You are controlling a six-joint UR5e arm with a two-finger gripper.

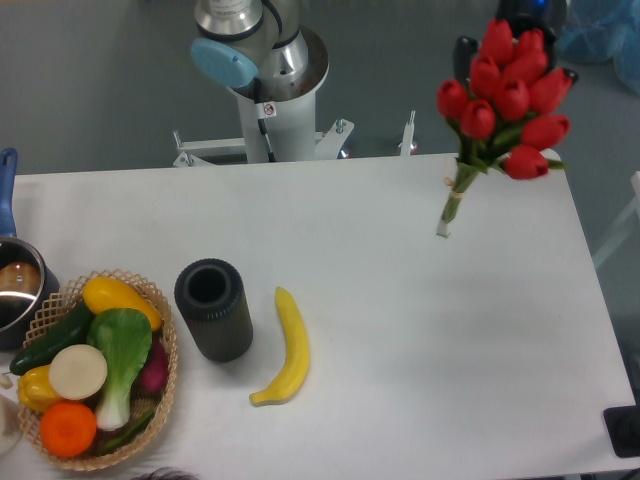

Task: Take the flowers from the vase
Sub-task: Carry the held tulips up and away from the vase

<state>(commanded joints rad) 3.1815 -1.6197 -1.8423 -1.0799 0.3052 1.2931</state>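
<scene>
Your gripper (520, 30) sits up at one o'clock in the shot, almost wholly hidden behind the blooms; only dark bits of it show at the top edge, so you can't tell from here how its fingers stand. What you can judge: the flowers (505, 88) hang in mid-air with nothing else touching them, so the tool is most likely what carries them, gripped somewhere behind the red heads.

The bunch tilts, heads up toward one o'clock, tied pale stems trailing down toward seven, the cut end floating above the white table (400, 330) near its far right part. That slant fits a hold high on the bunch, with the stems free to dangle.

Now look well away to eight o'clock: the vase (213, 308) stands upright, its round mouth dark and empty. The stems are clear of it, so by my reading the pick itself is done.

Just beside the vase at its four o'clock lies a banana (286, 346), apart from it. On the vase's other side, the wicker basket (93, 367) holds vegetables. A pot (15, 288) peeks in at nine o'clock.
</scene>
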